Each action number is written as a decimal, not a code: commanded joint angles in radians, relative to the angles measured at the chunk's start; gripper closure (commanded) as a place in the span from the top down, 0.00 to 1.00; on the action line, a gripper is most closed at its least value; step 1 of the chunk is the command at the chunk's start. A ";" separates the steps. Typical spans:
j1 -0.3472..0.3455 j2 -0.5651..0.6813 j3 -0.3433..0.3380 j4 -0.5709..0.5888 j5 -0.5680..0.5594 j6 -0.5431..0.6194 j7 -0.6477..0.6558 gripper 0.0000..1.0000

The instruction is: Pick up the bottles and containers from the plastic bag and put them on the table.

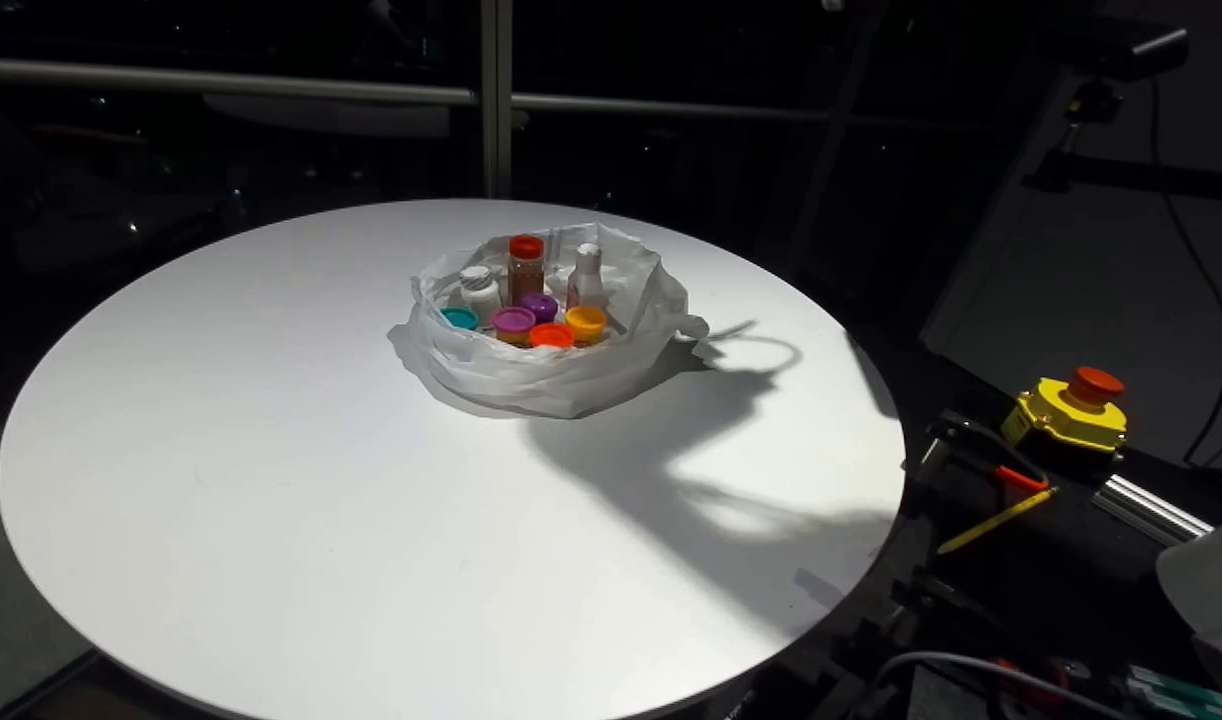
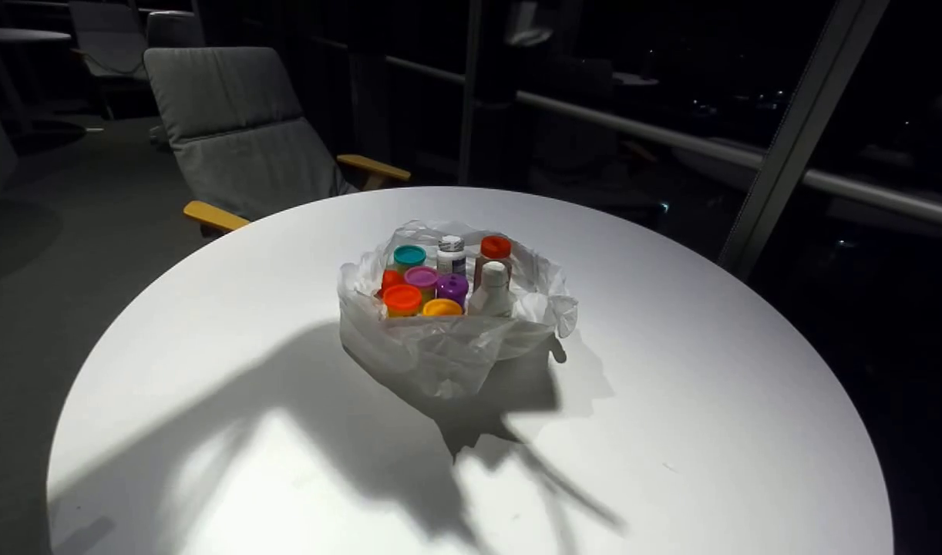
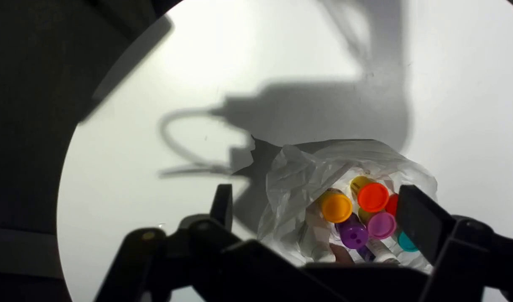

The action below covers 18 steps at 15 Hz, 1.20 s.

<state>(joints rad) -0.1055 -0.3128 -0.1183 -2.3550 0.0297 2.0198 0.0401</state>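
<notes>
Both exterior views look obliquely across the table (image 1: pixel 271 490); wrist view, closer, looks down past the gripper (image 3: pixel 314 207); all share the bag (image 2: pixel 448 354).

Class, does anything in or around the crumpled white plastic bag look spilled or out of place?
Nothing stands out. The bag sits open on the round white table, the red-lidded brownish bottle inside stands upright, and no spill shows.

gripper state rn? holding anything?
Gripper: open, jaws wide apart in the wrist view, holding nothing.
</notes>
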 commanded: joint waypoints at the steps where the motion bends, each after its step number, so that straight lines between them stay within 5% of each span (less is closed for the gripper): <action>1: 0.018 0.148 0.083 0.004 -0.039 0.180 0.155 1.00; 7: 0.061 0.459 0.111 0.069 -0.181 0.574 0.364 1.00; 18: 0.210 0.776 -0.012 0.359 -0.235 0.584 0.439 1.00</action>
<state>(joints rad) 0.0670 0.3980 -0.0865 -2.0871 -0.1911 2.6199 0.4487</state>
